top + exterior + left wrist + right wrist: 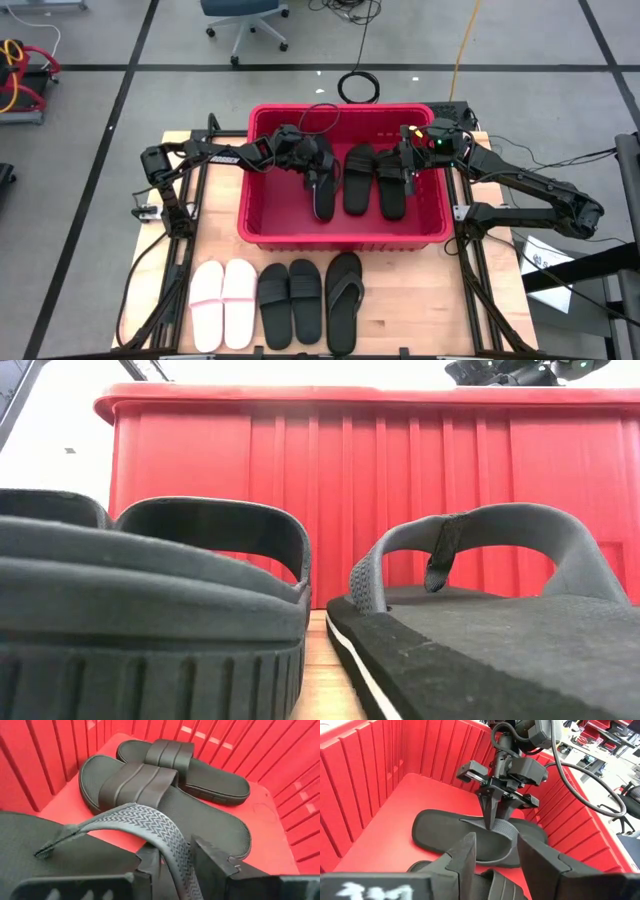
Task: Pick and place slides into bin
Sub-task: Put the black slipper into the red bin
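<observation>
The red bin (262,225) stands at the table's far middle. Two black wide-strap slides (358,180) (392,188) lie side by side on its floor. My left gripper (316,165) is inside the bin, shut on a black thong flip-flop (322,195) to their left. My right gripper (407,165) is open and empty, just above the right-hand slide in the bin. On the near table lie a pale pink pair (222,305), a black wide-strap pair (290,305) and the other flip-flop (343,300). My left gripper pinches one arm of the flip-flop's ridged thong strap (165,835) between its two fingers (210,855). The fingers come from above, pointing down, as the right wrist view shows (492,817). The sole (445,835) sits tilted onto one side low in the bin; whether it touches the floor I cannot tell.
The bin's ribbed walls (380,775) close in both grippers, which stand near each other. In the low view the near black slide (150,590) and the flip-flop (480,630) lie in front of the bin's near wall (400,490). Cables lie behind the bin (358,88).
</observation>
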